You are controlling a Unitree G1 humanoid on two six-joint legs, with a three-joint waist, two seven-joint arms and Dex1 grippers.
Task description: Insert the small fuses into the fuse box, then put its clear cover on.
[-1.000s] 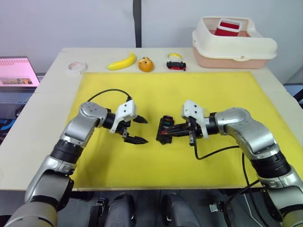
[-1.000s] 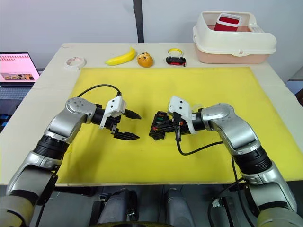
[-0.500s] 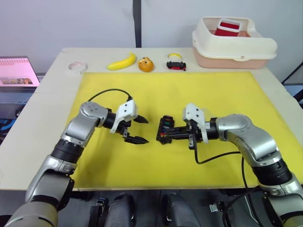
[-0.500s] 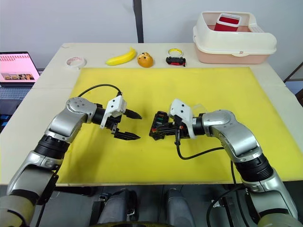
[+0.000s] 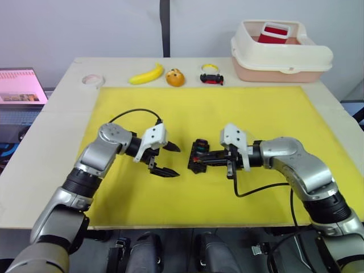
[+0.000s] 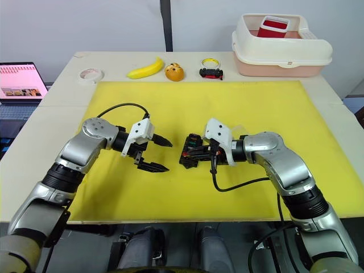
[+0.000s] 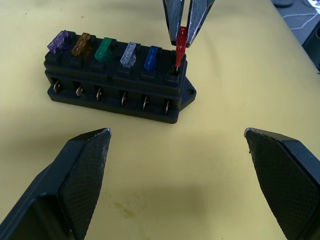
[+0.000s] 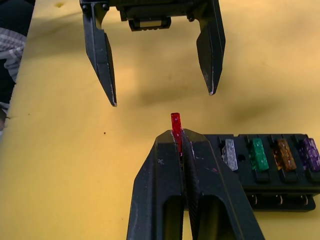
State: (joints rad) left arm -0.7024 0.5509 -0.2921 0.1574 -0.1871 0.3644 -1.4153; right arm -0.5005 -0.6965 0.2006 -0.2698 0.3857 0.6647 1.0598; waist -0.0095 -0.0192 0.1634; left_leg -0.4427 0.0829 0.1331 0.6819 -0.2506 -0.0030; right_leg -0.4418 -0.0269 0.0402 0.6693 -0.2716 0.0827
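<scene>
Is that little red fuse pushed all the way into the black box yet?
Not fully. The red fuse stands taller than the five seated beside it in the fuse box, pinched by the right gripper at the end slot.

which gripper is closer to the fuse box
Right. The right gripper is at the fuse box, pinching the red fuse over its end slot. The left gripper hangs open beside the box, apart from it.
</scene>
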